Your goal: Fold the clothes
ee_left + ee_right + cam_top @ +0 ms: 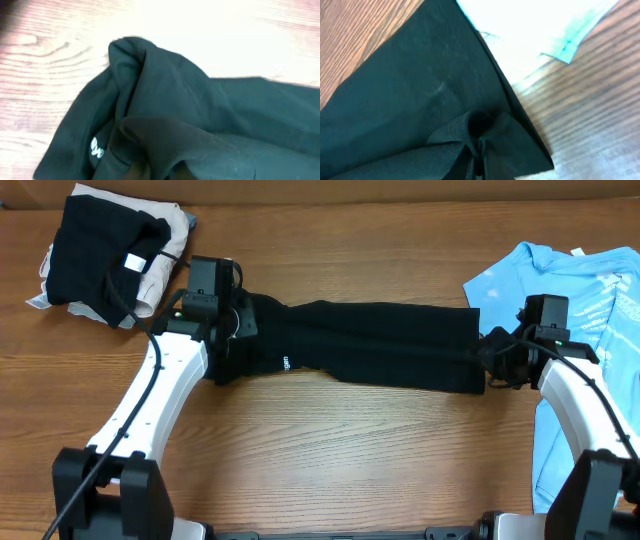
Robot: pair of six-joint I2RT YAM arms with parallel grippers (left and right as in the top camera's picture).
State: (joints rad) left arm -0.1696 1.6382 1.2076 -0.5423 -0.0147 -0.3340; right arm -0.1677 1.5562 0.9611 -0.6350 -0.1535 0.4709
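Observation:
A black T-shirt (pixel 370 345) lies folded into a long band across the middle of the table, with small white lettering (pixel 285 364) near its left end. My left gripper (pixel 228 340) is shut on the band's left end; the wrist view shows bunched black cloth (pixel 165 110) over the fingers. My right gripper (pixel 490 360) is shut on the right end, pinching a fold of black cloth (pixel 480 142). A light blue T-shirt (pixel 590 290) with white print lies at the right, and its edge shows in the right wrist view (pixel 540 30).
A pile of dark and white folded clothes (pixel 110 255) sits at the back left corner. The wooden table (pixel 350 450) extends in front of the black shirt. The light blue shirt runs down the right edge (pixel 555 460).

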